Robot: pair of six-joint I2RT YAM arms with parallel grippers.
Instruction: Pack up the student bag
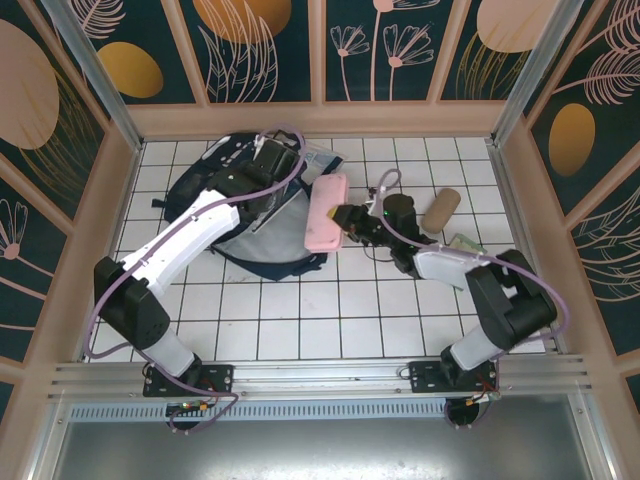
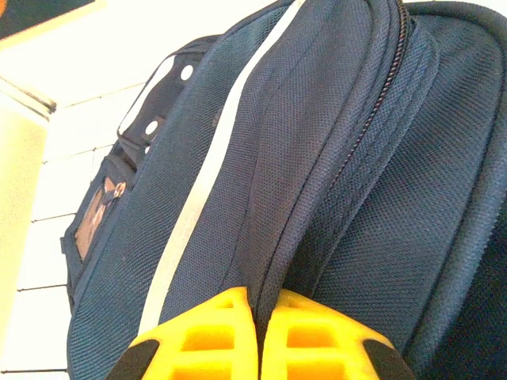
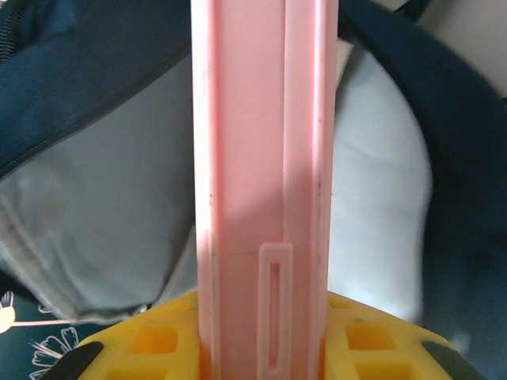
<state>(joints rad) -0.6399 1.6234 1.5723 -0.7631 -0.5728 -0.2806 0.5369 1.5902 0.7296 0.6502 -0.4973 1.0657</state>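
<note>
**Top view.** The backpack [image 1: 270, 235] lies on the far left part of the tiled bench [image 1: 330, 310]. It is navy-blue fabric with a pale grey lining that shows at its open mouth, which faces right. What lies inside cannot be told. The left pincer [image 1: 268, 160] sits on the backpack's far side. The right pincer [image 1: 345, 218] holds a pink case [image 1: 327, 212] just beside the mouth of the backpack. A brown roll [image 1: 440, 208] lies on the bench to the right, well apart from the backpack.

**Left wrist view.** The backpack [image 2: 317, 158] shows coarse navy weave, a thin white stripe [image 2: 206, 182] and a zip line. The left pincer [image 2: 257, 336] is clamped on a fold of this fabric, its yellow fingers [image 2: 190, 344] almost together.

**Right wrist view.** The right pincer [image 3: 261, 348] is clamped on the pink case [image 3: 253, 158], which stands upright between the fingers. Behind it are the navy backpack [image 3: 444, 158] and its grey lining [image 3: 103, 206].
</note>
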